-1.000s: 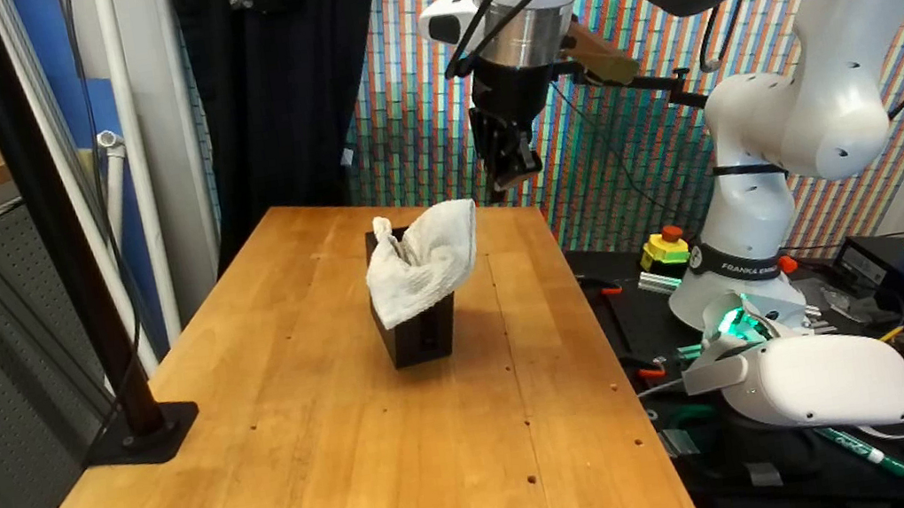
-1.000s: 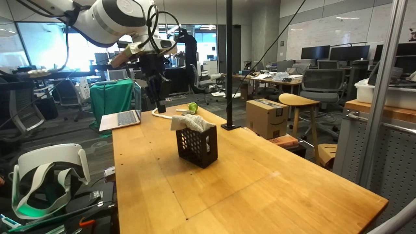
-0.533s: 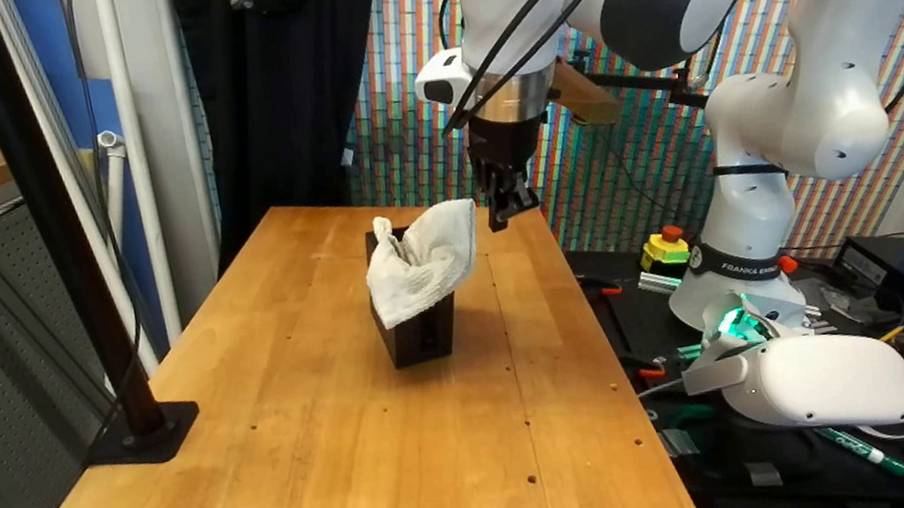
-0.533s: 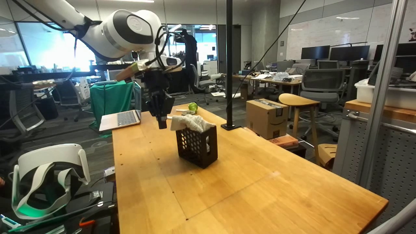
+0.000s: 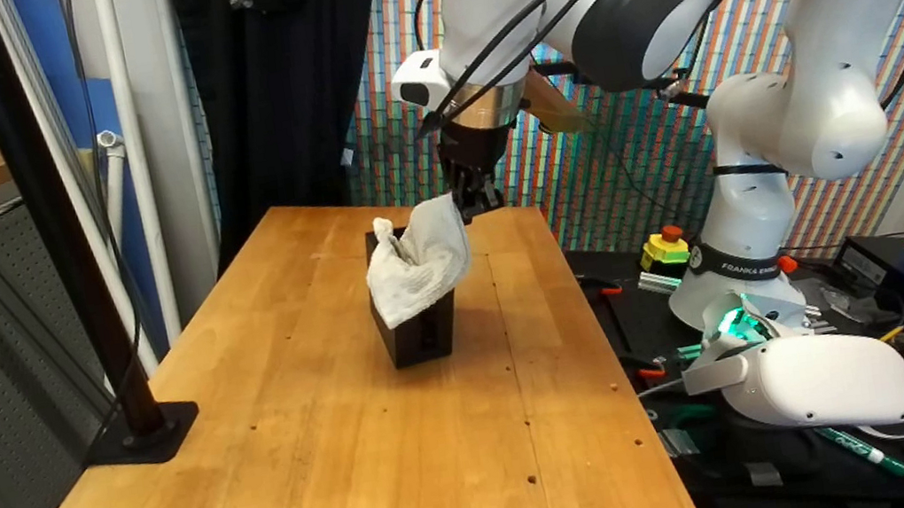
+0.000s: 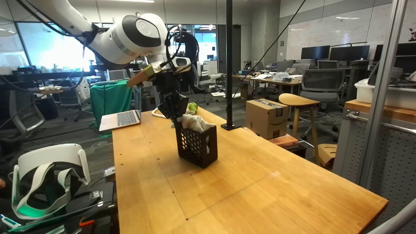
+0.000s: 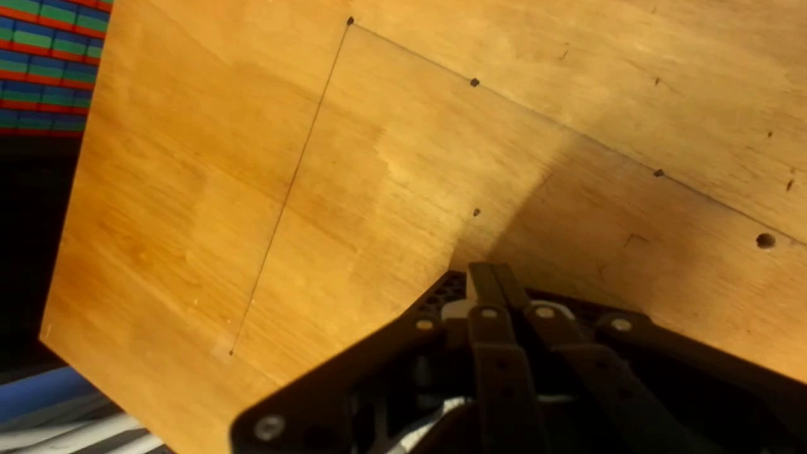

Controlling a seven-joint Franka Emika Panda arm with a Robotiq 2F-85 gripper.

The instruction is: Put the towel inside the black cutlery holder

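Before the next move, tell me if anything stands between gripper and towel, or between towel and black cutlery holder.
Nothing visible does. The gripper, shut, is right at the towel, seemingly touching its edge. The towel is partly inside the black cutlery holder, the rest bunched on top and hanging over one side.

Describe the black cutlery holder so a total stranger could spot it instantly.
Find the wooden table with a black pole at one edge. On that table stands the black cutlery holder, an upright box with a white towel bulging from its top. Unlike the pole's flat base, it has a side full of holes.
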